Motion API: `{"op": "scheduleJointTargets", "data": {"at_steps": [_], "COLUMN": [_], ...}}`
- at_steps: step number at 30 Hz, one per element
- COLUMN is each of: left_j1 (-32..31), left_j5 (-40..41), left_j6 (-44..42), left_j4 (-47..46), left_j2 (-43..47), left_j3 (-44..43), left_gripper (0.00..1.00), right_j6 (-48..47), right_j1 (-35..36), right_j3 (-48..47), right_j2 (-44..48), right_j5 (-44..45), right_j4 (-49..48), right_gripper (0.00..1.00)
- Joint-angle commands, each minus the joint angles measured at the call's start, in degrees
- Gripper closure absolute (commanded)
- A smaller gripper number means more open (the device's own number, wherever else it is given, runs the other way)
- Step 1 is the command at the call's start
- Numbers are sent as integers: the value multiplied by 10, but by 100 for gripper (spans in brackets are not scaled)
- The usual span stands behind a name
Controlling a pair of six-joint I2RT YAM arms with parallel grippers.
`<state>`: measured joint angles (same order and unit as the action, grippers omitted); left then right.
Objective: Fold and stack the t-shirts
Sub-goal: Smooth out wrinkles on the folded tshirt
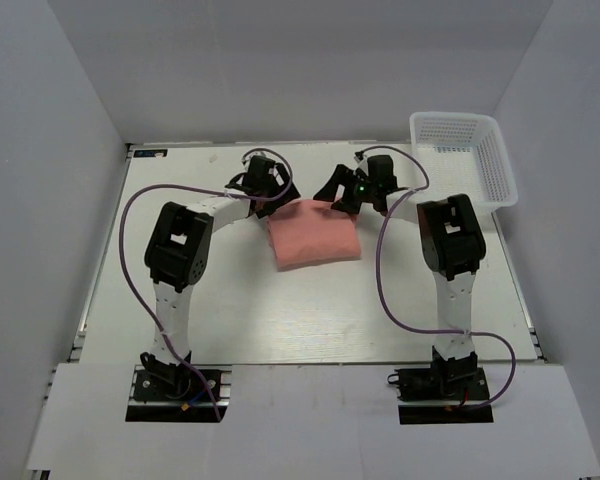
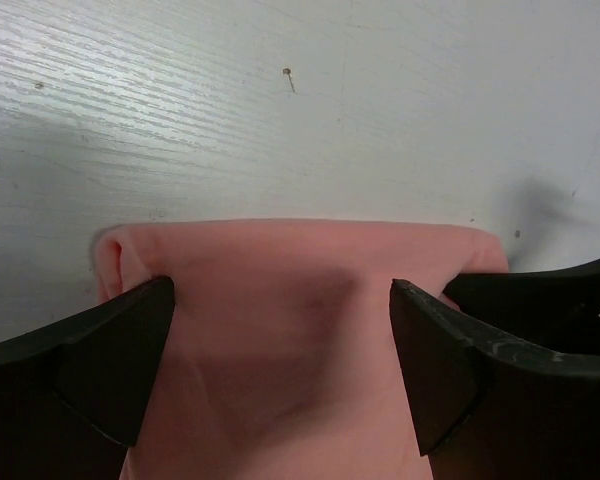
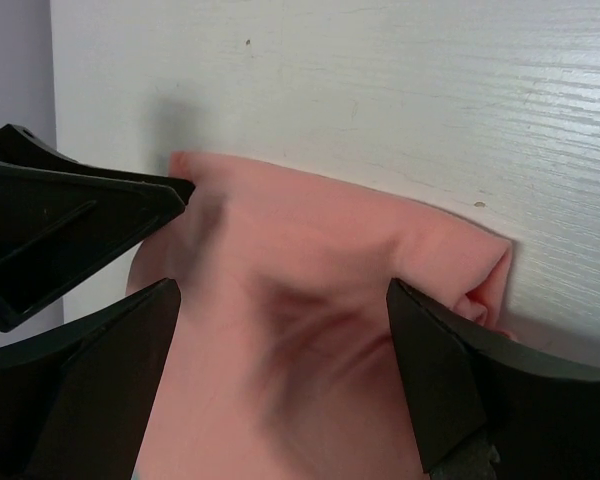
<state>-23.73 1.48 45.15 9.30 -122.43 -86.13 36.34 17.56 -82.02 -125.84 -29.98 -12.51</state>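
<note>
Mid-table, pink t-shirt (image 1: 315,238), left hand (image 1: 274,203), right hand (image 1: 338,198) splayed empty astride it, basket (image 1: 501,168) well apart

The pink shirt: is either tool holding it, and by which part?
Neither holds it: left tool and right tool stand open over the far edge of the t-shirt.

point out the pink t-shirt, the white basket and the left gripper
pink t-shirt (image 1: 315,235), top external view, middle of the folded cloth
white basket (image 1: 502,165), top external view, its right mesh wall
left gripper (image 2: 281,292), left wrist view, midway between its fingertips
</note>
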Motion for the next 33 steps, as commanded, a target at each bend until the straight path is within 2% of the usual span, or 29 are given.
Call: {"op": "scheduleJointTargets", "data": {"at_steps": [1,8,11,14,17,18,21,24,27,29,33], "left_j1": [13,13,3,-3,-3,-10,-23,-39,-45,-58,-58], "left_j5": [14,35,35,28,-59,-119,-203,-247,-285,-291,-279], "left_j6": [-2,-37,-51,-52,-63,-68,-62,-42,-29,-23,-30], "left_j4": [33,78,73,60,42,28,-37,-110,-175,-213,-192], "left_j2": [15,101,168,221,241,241,241,236,230,225,208], "left_j3": [19,-38,9,43,80,94,152,228,265,295,313], "left_gripper": [0,0,0,0,0,0,0,0,0,0,0], "right_j6": [0,-72,-84,-69,-43,-36,-12,20,29,51,50], "right_j1": [-10,-8,-4,1,2,6,6,12,19,22,22], "right_j3": [16,41,65,124,180,201,230,264,283,302,323], "right_j2": [8,177,262,297,328,336,340,323,306,287,261], "right_j5": [15,54,50,20,-7,-10,-21,-52,-81,-97,-103], "right_j4": [-2,60,67,57,25,-6,-37,-79,-119,-144,-153], "right_gripper": [10,10,10,10,10,10,10,10,10,10,10]}}
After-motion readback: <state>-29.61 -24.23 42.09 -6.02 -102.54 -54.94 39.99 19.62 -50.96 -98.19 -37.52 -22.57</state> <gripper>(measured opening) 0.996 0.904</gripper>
